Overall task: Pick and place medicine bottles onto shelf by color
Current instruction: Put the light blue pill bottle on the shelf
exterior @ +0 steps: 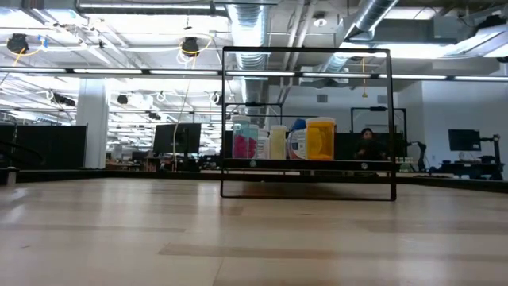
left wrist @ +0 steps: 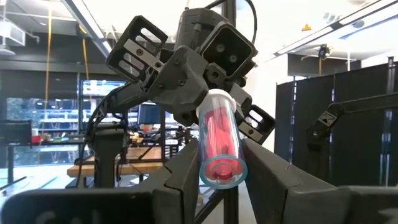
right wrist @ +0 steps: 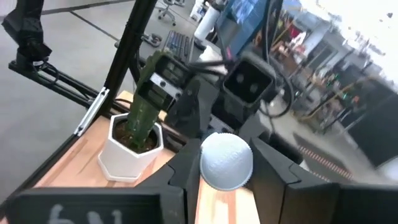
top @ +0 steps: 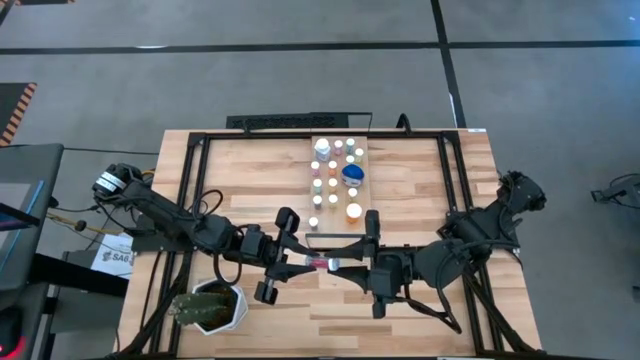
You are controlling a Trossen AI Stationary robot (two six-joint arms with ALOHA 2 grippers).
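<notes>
1. Red bottle [top: 320, 263] held sideways above the surface [top: 250, 170], between both hands.
2. Left hand [top: 303, 262] clamped on its red end.
3. Right hand [top: 340, 265] clamped on its white cap.
4. Other bottles [top: 333, 170] standing on shelf [top: 362, 150].

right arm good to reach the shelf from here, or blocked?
Probably not yet: the right tool and left tool both grip the red bottle between them. The tabletop toward the shelf looks unobstructed once the left releases.

Overhead and low views share the shelf [top: 337, 175]
</notes>
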